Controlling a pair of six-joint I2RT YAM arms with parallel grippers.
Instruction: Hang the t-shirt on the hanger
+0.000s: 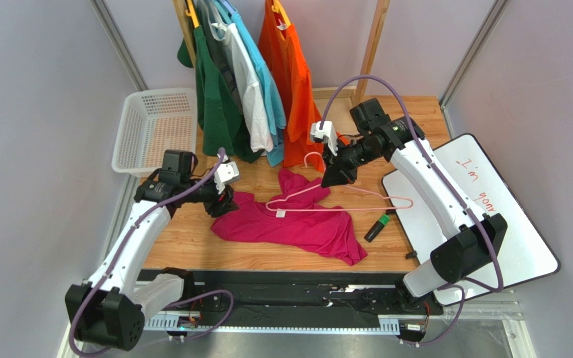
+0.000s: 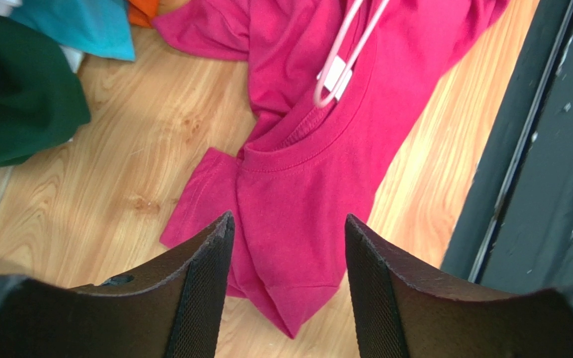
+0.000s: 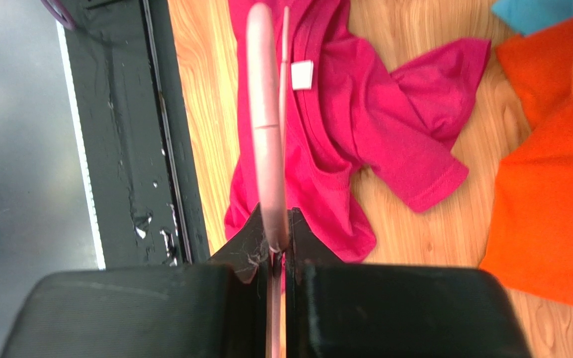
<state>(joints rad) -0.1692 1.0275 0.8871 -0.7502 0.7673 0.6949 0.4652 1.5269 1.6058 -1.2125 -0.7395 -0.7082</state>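
Note:
The magenta t-shirt (image 1: 297,226) lies crumpled on the wooden table, collar toward the left. The light-pink hanger (image 1: 345,200) is held in the air above it, one end over the collar (image 2: 325,95). My right gripper (image 1: 333,176) is shut on the hanger's wire near the hook, and in the right wrist view (image 3: 276,227) the pink wire (image 3: 265,112) runs out between the closed fingers over the t-shirt (image 3: 375,127). My left gripper (image 1: 222,201) is open and empty well above the t-shirt's left sleeve. In the left wrist view (image 2: 288,220) the t-shirt (image 2: 304,179) shows between the fingers.
A white basket (image 1: 155,130) stands at the back left. Green (image 1: 215,97), white, blue and orange (image 1: 289,74) shirts hang at the back. A whiteboard (image 1: 491,224) lies on the right, with a green marker (image 1: 377,227) beside it. A black rail (image 1: 289,287) runs along the front edge.

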